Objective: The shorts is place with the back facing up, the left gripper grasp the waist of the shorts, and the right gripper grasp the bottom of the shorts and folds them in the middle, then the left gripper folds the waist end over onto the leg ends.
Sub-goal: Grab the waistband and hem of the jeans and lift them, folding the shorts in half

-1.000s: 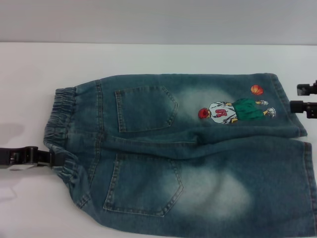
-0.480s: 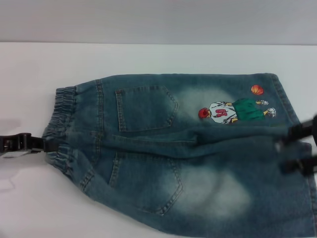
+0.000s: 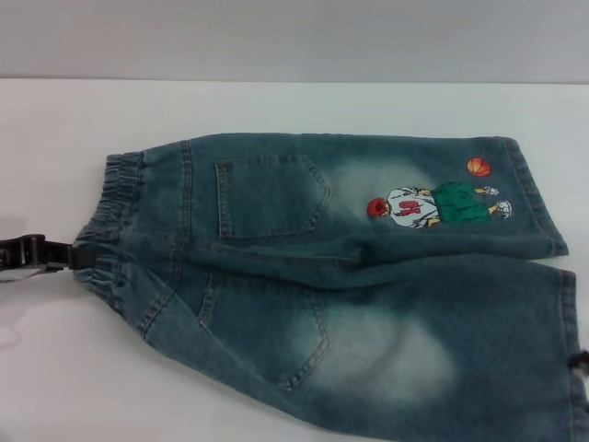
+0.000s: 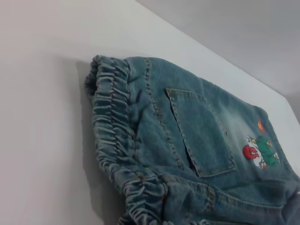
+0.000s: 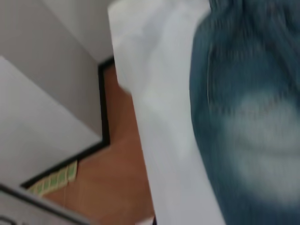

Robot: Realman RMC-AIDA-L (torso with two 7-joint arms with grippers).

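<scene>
- The denim shorts [image 3: 350,276] lie spread on the white table [image 3: 276,106], back side up, with the elastic waistband [image 3: 110,230] at the left and the leg ends at the right.
- Two back pockets show: the far pocket [image 3: 271,198] lies flat, while the near pocket [image 3: 276,331] is creased and pulled askew.
- A cartoon basketball-player print [image 3: 433,204] sits on the far leg, with a small orange ball [image 3: 478,167] just beyond it near the hem.
- The near leg runs past the near edge of the head view, and its hem reaches the right edge.
- The left gripper [image 3: 78,256] is at the waistband's left edge, its tip touching the gathered fabric; it has pinched the cloth.
- The left wrist view shows the bunched waistband [image 4: 117,140] close up, partly raised off the table.
- The right gripper [image 3: 580,361] barely shows at the right edge beside the near leg hem; it is partly open.
- The right wrist view shows denim [image 5: 253,117] on the table, short of its edge, with brown floor [image 5: 117,178] beyond.
</scene>
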